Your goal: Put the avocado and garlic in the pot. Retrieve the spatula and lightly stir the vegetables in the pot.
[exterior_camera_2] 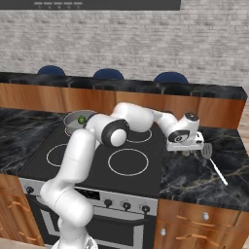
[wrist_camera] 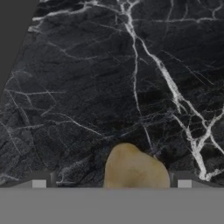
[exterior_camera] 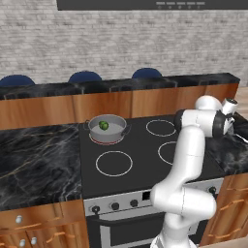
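One avocado (exterior_camera: pixel 103 125) sits inside the pot (exterior_camera: pixel 107 129) on the rear left burner of the stove (exterior_camera: pixel 140 155), upper left of centre in the left base view. Tool (exterior_camera_2: pixel 186 147) hangs at centre right of the right base view over the dark marble tabletop (exterior_camera_2: pixel 204 175), jaws spread wide, holding nothing. Garlic (wrist_camera: pixel 134 169) lies on the tabletop between the fingertips, bottom centre of the hand view. Spatula (exterior_camera_2: pixel 212 161) lies just right of the tool.

We see a grey brushed-metal pot (exterior_camera: pixel 107 129) on a matt black glass stovetop (exterior_camera: pixel 140 157), glossy black marble counter (wrist_camera: pixel 109 87) veined white, warm polished wood cabinets (exterior_camera: pixel 41 220), and the matt, smooth beige garlic (wrist_camera: pixel 134 169).
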Motion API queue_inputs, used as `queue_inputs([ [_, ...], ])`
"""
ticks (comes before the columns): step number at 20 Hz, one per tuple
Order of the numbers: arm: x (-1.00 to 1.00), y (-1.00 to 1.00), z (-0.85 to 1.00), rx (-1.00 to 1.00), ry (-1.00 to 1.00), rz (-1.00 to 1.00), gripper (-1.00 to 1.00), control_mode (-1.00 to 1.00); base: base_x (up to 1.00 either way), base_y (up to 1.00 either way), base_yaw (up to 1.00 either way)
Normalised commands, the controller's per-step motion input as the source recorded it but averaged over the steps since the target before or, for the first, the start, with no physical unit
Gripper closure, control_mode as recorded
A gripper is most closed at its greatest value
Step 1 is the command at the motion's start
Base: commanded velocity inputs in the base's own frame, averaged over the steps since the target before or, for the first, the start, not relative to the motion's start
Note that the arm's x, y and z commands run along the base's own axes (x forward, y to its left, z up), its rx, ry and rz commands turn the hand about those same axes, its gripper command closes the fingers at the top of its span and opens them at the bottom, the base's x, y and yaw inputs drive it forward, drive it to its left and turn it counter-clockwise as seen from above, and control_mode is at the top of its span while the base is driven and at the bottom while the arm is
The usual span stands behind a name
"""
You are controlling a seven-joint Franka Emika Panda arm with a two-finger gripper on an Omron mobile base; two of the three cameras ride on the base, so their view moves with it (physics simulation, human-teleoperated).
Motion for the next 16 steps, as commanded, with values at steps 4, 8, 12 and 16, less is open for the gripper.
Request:
queue_inputs([
  [4,0.04,-0.01,-0.01,0.00,0.00,0.04,-1.00,-1.00,0.00,0.00,0.00],
  [8,0.01,0.00,0.00,0.00,0.01,0.04,-1.00,-1.00,0.00,0.00,0.00],
  [12,0.00,0.00,-0.19,0.00,0.00,0.02,-1.00,-1.00,0.00,0.00,0.00],
  [16,0.00,0.00,-0.08,0.00,0.02,0.02,-1.00,-1.00,0.00,0.00,0.00],
])
